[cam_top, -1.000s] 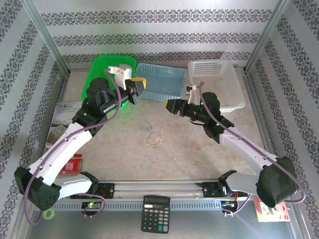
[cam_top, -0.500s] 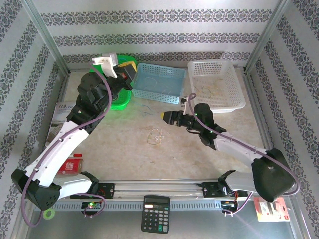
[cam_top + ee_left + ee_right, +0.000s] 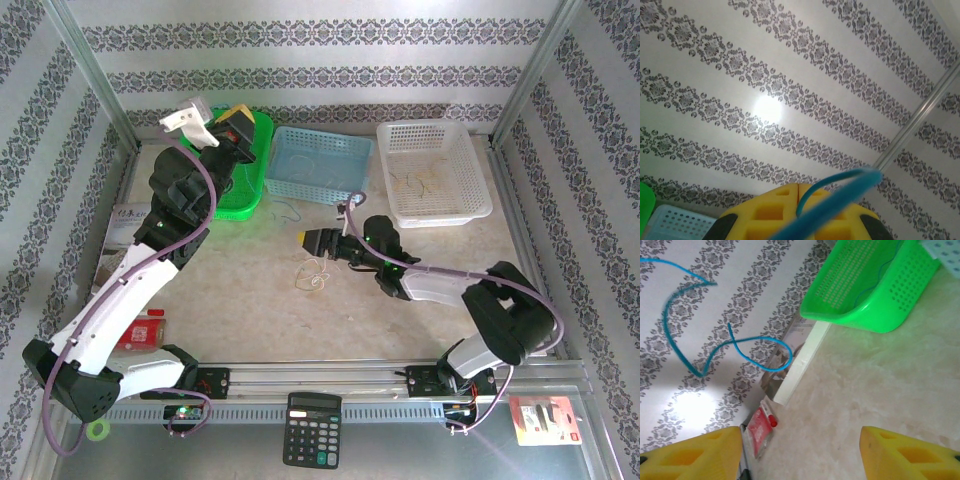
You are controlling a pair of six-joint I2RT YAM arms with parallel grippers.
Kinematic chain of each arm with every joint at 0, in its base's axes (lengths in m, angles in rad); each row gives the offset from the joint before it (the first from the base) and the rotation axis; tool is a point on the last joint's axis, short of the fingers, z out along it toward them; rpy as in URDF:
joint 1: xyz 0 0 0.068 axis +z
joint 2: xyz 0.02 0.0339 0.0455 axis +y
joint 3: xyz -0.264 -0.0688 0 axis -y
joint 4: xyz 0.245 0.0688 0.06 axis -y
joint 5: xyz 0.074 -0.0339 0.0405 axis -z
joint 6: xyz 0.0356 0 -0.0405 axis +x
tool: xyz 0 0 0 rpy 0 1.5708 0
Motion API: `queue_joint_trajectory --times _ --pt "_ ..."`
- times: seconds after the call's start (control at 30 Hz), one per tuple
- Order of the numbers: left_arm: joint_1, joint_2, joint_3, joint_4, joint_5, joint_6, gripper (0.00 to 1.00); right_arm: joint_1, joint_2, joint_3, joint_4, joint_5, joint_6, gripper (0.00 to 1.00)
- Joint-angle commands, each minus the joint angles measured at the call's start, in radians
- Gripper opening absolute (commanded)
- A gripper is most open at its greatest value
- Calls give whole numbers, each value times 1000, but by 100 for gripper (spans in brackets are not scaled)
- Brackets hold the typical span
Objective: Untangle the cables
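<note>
A small tangle of thin whitish and yellow-orange cables (image 3: pixel 313 277) lies on the table's middle. My left gripper (image 3: pixel 238 115) is raised high over the green basket (image 3: pixel 246 192), shut on a blue cable (image 3: pixel 840 196) that loops out from between its yellow fingers (image 3: pixel 765 212). The blue cable's free end (image 3: pixel 288 208) hangs down toward the table. In the right wrist view that blue cable (image 3: pixel 735 347) curls in the air at the upper left. My right gripper (image 3: pixel 310 240) hovers near the tangle, well above the table, open, with nothing between its fingers (image 3: pixel 890 452).
A blue basket (image 3: pixel 322 165) and a white basket (image 3: pixel 432 172) holding a few thin wires stand at the back. A booklet (image 3: pixel 125 228) and a red packet (image 3: pixel 148 328) lie at the left. A calculator (image 3: pixel 312 428) sits at the near edge.
The left arm has swung up and back to the left, lifting the blue cable. The right arm has moved from near the white basket leftward and down toward the tangle.
</note>
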Motion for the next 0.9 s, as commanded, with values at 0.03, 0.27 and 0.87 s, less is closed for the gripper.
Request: queue_joint_trajectory --times 0.03,0.27,0.87 --pt "-1 -9 -18 100 -49 -42 0 29 78 55 222 23 83 64" --pt "-1 -8 -23 122 -54 -61 0 41 152 102 324 54 131 64" --pt "-4 4 -25 144 -45 -85 0 64 300 168 482 60 221 63"
